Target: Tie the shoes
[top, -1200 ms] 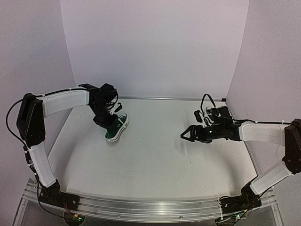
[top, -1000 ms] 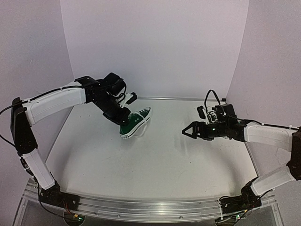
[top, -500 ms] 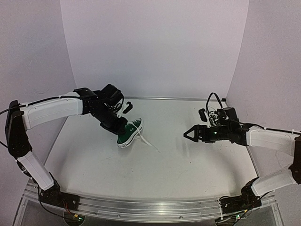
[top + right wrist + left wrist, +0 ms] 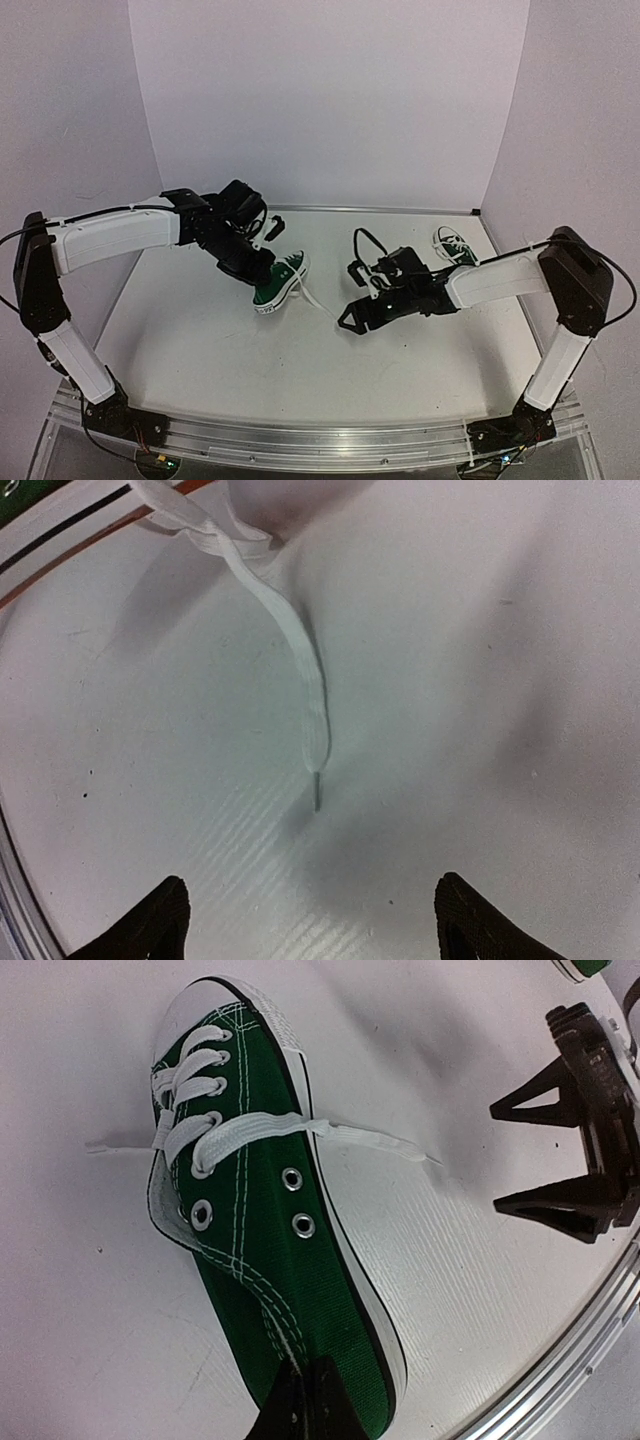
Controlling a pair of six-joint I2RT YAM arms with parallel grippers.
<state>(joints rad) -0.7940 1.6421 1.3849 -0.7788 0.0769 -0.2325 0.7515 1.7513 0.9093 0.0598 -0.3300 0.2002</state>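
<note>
Pinching the shoe (image 4: 262, 1245) at its heel, left end effector (image 4: 305, 1408) grips tight; right end effector (image 4: 310, 932) gapes.

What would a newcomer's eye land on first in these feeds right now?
The green shoe, left of centre on the table, with the left gripper shut on its heel end. Next, its loose white lace trails across the surface toward the right gripper, which hangs open just short of the lace tip. A second shoe sits alone at the far right corner.
</note>
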